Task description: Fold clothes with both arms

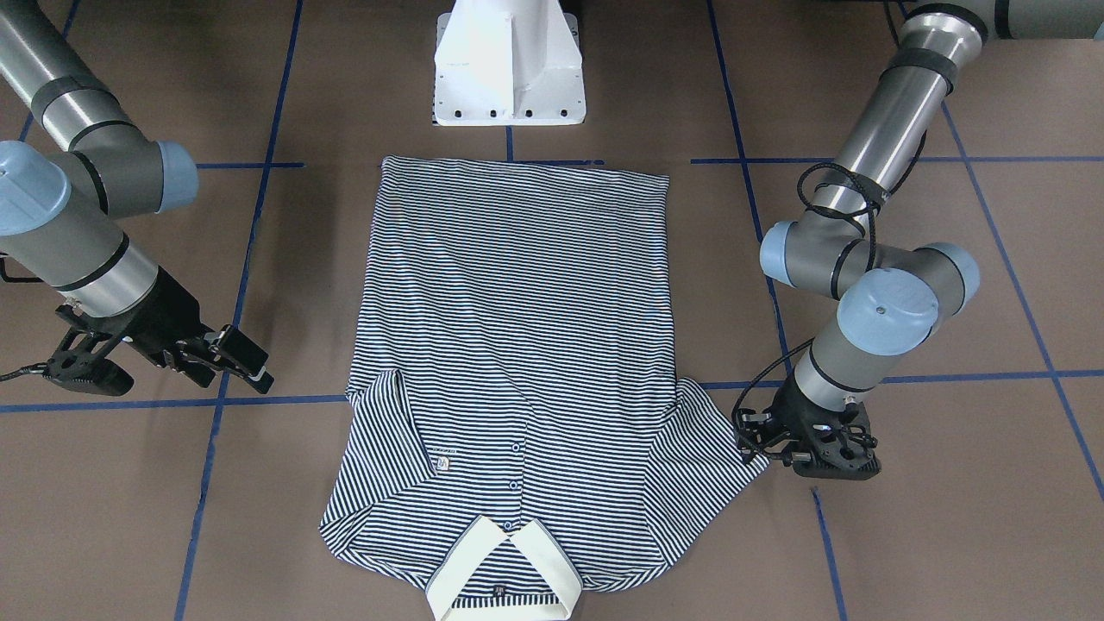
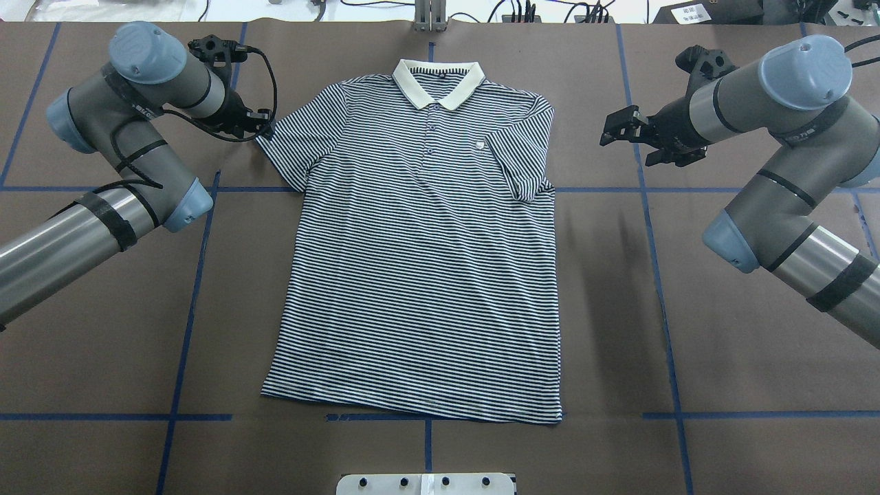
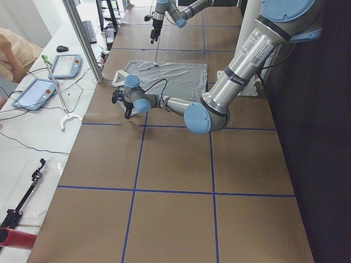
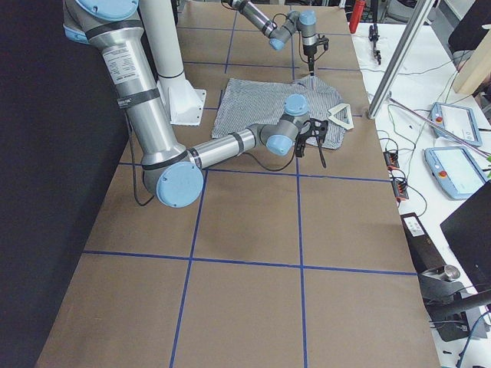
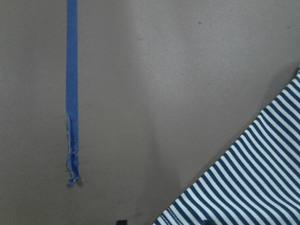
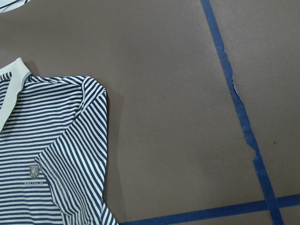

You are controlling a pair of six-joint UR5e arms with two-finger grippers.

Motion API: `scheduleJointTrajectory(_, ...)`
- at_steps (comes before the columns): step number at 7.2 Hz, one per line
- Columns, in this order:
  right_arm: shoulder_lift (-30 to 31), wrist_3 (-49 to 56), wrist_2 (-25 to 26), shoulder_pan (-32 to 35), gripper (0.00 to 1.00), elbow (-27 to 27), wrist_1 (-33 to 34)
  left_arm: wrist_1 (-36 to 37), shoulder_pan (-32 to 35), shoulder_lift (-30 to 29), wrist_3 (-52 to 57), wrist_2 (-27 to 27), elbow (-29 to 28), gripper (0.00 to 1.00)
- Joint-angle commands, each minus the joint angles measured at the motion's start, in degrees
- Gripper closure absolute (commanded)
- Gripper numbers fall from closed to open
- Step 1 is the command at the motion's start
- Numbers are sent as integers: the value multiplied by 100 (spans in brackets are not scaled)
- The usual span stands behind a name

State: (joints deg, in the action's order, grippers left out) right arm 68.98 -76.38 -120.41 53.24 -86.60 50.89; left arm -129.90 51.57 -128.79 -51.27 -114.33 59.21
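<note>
Presenting shirt [image 2: 419,275] flat on table [image 2: 687,309] centre, collar at far side. Hovering right gripper [image 2: 625,141], jaws wide, apart from folded sleeve [image 2: 526,158]. Positioning left gripper [image 2: 260,128] at tip of spread sleeve [image 2: 295,148], jaw gap not showing. Risking skewing shirt if pinching 1 layer only or pulling unevenly.

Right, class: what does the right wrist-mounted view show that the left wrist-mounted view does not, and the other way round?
Only the right wrist-mounted view shows the polo shirt in detail: its cream collar, chest label and a sleeve. It also shows the tape crossing, where two blue lines meet. Only the left wrist-mounted view shows the frayed tape end, where a blue line stops. Both show navy-and-white striped fabric, blue tape and the brown table.
</note>
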Motion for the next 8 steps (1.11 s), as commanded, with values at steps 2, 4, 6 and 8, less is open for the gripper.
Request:
scheduleJointTrajectory(2, 10, 71, -9, 19, 0, 2, 8, -18, -6, -14, 3, 7, -24, 52)
scheduleJointTrajectory(4, 1, 62, -18, 28, 0, 2, 8, -9, -33, -32, -6, 7, -24, 89)
scheduleJointTrajectory(6, 1, 53, -18, 28, 0, 2, 8, -9, -59, -58, -6, 16, -24, 100)
scheduleJointTrajectory(8, -16, 53, -18, 28, 0, -6, -1, 44, -41, -242, -85, -2, 307, 100)
